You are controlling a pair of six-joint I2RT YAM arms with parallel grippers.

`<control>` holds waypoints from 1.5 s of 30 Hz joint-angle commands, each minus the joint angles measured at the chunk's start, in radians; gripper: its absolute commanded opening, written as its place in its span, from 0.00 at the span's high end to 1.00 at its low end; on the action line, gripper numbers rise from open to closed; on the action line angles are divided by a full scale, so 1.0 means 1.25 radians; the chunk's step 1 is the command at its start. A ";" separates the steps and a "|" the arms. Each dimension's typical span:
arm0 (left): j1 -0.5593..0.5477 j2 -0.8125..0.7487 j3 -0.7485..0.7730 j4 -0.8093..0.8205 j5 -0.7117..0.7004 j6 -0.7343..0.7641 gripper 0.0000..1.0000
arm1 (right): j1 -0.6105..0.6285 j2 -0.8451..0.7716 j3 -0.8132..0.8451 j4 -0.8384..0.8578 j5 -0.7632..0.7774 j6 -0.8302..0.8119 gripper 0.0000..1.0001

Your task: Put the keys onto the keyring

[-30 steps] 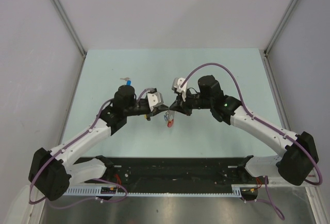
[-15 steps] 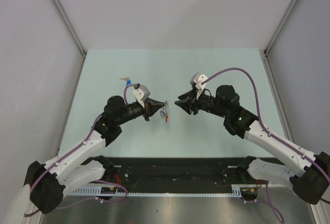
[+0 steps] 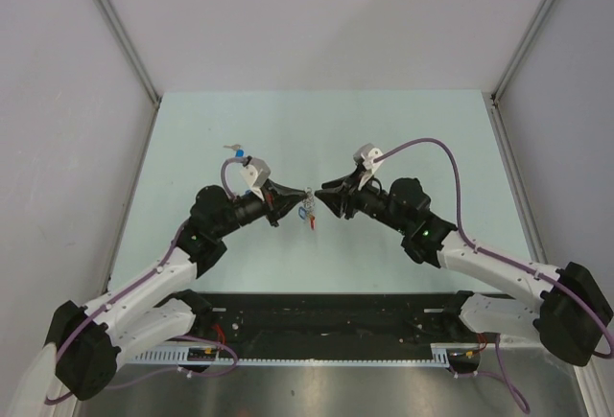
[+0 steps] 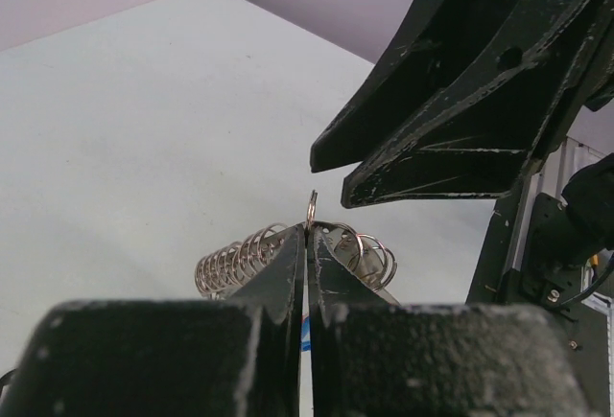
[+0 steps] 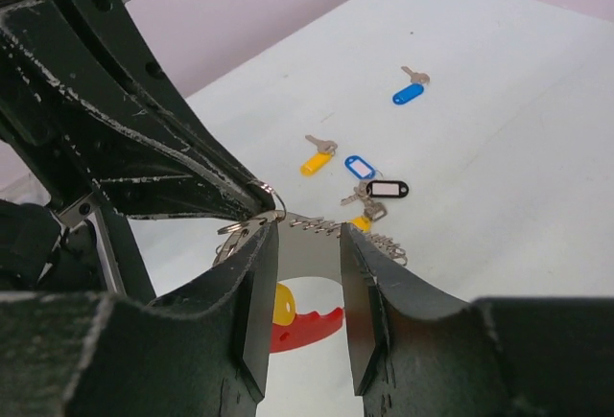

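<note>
My left gripper [image 3: 301,194] [image 4: 309,232] is shut on a small metal ring of the keyring [image 3: 309,212] and holds it above the table. Its silvery links [image 4: 238,259] fan out on both sides of the closed fingers. In the right wrist view the red arc [image 5: 309,327] and a yellow tag [image 5: 284,304] hang below the links [image 5: 317,224]. My right gripper [image 3: 320,199] [image 5: 307,233] is open, tip to tip with the left one, its fingers just short of the links without gripping them. One key with a blue tag [image 3: 234,150] [image 5: 408,92] lies alone on the table.
Beyond the links, the right wrist view shows a yellow-tagged key [image 5: 317,161], a blue tag [image 5: 362,166] and a black tag [image 5: 387,189]; I cannot tell whether they hang or lie. The pale green table [image 3: 403,139] is walled on three sides.
The right gripper has moved left, back up to the left gripper's tip. The left gripper has risen slightly with the keyring in it.
</note>
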 commanded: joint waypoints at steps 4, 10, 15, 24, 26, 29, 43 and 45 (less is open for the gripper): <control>-0.006 -0.025 -0.007 0.081 0.002 -0.020 1.00 | 0.008 0.044 -0.010 0.142 0.016 0.070 0.63; -0.007 -0.022 -0.007 0.085 0.004 -0.018 1.00 | 0.010 0.056 -0.015 0.170 0.010 0.086 0.63; -0.006 -0.022 -0.007 0.087 0.007 -0.018 1.00 | 0.010 0.066 -0.016 0.183 0.004 0.110 0.64; -0.011 -0.025 -0.014 0.105 0.011 -0.023 1.00 | 0.010 0.094 -0.018 0.200 -0.001 0.148 0.67; -0.013 -0.025 -0.014 0.108 0.011 -0.021 1.00 | 0.010 0.097 -0.018 0.206 -0.009 0.154 0.68; -0.012 -0.024 -0.017 0.113 0.009 -0.020 1.00 | 0.009 0.102 -0.016 0.218 -0.023 0.171 0.70; -0.015 -0.061 0.003 0.032 -0.009 0.015 0.81 | -0.006 0.072 -0.014 0.216 -0.052 0.106 1.00; -0.015 -0.078 0.018 -0.049 -0.036 0.053 0.68 | -0.013 0.050 -0.007 0.162 -0.060 0.061 1.00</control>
